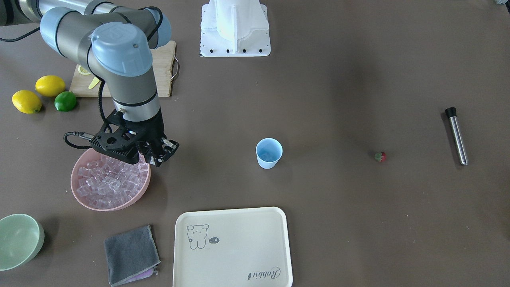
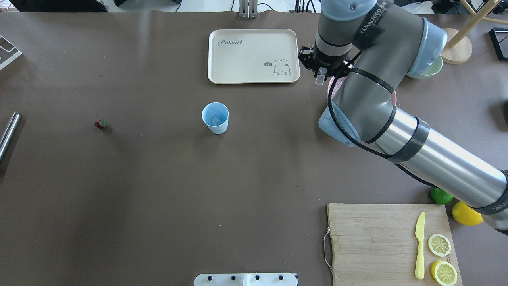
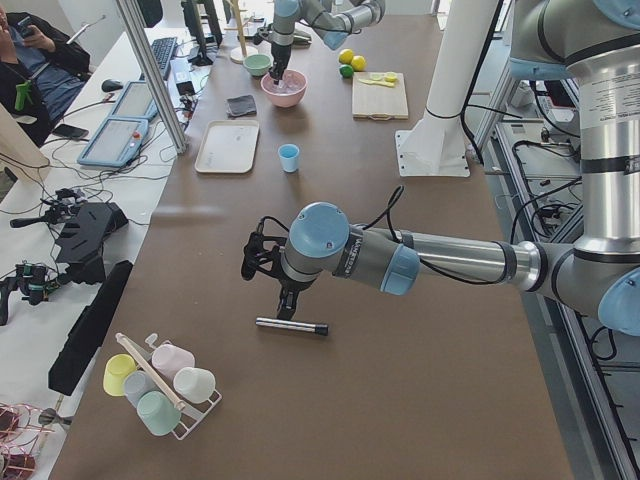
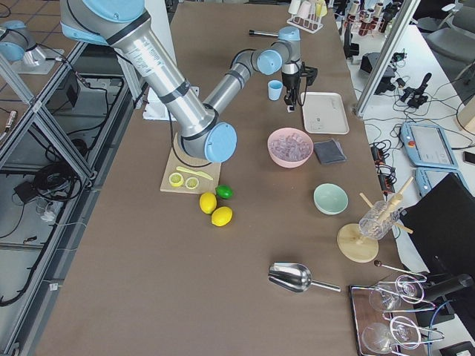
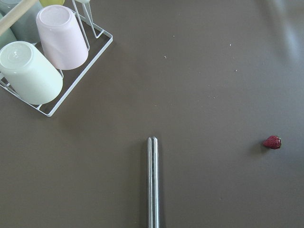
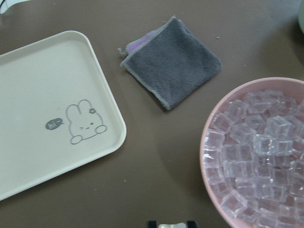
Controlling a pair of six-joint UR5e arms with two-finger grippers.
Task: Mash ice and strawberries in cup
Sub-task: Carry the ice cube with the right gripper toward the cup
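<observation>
The light blue cup (image 1: 269, 152) (image 2: 215, 117) stands mid-table with one clear ice cube (image 2: 215, 119) inside. More ice (image 1: 105, 181) (image 6: 259, 156) fills a pink bowl (image 1: 81, 199). My right gripper (image 1: 161, 156) (image 2: 320, 78) (image 6: 171, 225) hangs over the bowl's cup-side rim, shut on a single clear cube. The small red strawberry (image 1: 380, 156) (image 2: 101, 124) (image 5: 272, 142) lies alone on the table. My left gripper (image 3: 287, 305) shows only in the exterior left view, above a metal rod (image 5: 152, 183) (image 1: 457, 135); I cannot tell if it is open.
A cream tray (image 1: 233, 247) and a grey cloth (image 1: 130, 255) lie beside the pink bowl, and a pale green bowl (image 1: 18, 239) sits further out. A cutting board (image 2: 391, 242) carries lemon slices and a yellow knife. Lemons and a lime (image 1: 65, 101) sit nearby. A cup rack (image 5: 42, 61) stands near the rod.
</observation>
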